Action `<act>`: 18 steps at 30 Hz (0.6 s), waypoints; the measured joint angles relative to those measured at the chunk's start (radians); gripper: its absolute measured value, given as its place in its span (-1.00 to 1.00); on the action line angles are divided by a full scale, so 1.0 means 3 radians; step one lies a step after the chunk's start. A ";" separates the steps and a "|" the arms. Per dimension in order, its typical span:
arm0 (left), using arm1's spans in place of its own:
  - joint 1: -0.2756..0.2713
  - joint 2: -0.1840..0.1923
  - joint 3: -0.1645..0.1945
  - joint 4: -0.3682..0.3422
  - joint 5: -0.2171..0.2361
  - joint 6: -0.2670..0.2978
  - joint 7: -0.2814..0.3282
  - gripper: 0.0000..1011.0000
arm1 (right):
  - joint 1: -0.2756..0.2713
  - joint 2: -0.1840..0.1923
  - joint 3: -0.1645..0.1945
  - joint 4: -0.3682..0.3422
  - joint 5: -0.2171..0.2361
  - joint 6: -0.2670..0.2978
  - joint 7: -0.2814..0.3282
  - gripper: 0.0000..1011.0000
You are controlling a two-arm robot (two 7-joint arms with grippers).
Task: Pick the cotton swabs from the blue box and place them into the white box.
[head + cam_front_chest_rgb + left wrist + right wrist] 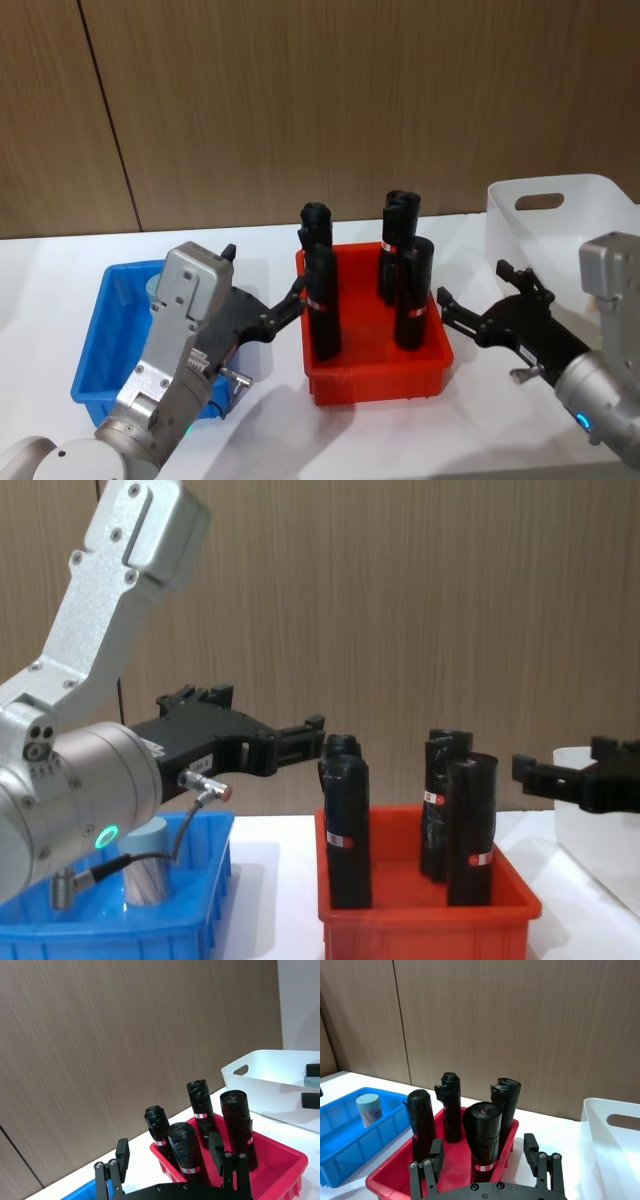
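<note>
1. The worktop (470, 425) is a white surface in front of a wood-panelled wall (300, 100). Three bins stand in a row on it. The blue box (95, 345) is on the robot's left, a red bin (380, 385) is in the middle, and the white box (590, 205) is on the right, set farther back.
2. The cotton swabs (369, 1109) appear as one clear cylinder with a pale blue-grey lid. It stands upright inside the blue box, lid uppermost, apart from both claws.
3. The left claw (264, 272) hangs over the blue box's edge nearest the red bin and over the gap between the two bins. It is well above the swab container, roughly level with the tops of the rolls. Its fingers are spread wide with nothing between them and point toward the red bin. One fingertip is just beside the upper part of the nearest roll.
4. The right claw (473, 283) hangs over the worktop between the red bin and the white box, pointing toward the red bin. Its fingers are spread wide and it grips nothing.
5. Four black rolls (322, 300) with red-white labels stand upright in the red bin, two nearer the robot and two farther back.
6. The white box has a cut-out handle (540, 200) in one end wall. I cannot tell what it contains.
</note>
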 joint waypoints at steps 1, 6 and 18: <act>0.0000 0.0000 0.0000 0.0000 0.0000 0.0000 0.0000 0.99 | 0.0015 -0.0004 0.0001 0.0035 0.0000 -0.0007 0.0027 0.98; 0.0000 0.0000 0.0000 0.0000 0.0000 0.0000 0.0000 0.99 | 0.0172 -0.0043 0.0010 0.0271 0.0008 -0.0057 0.0180 0.98; 0.0000 0.0000 0.0000 0.0000 0.0000 0.0000 0.0000 0.99 | 0.0588 -0.0162 0.0015 0.0929 0.0084 -0.0225 0.0550 0.98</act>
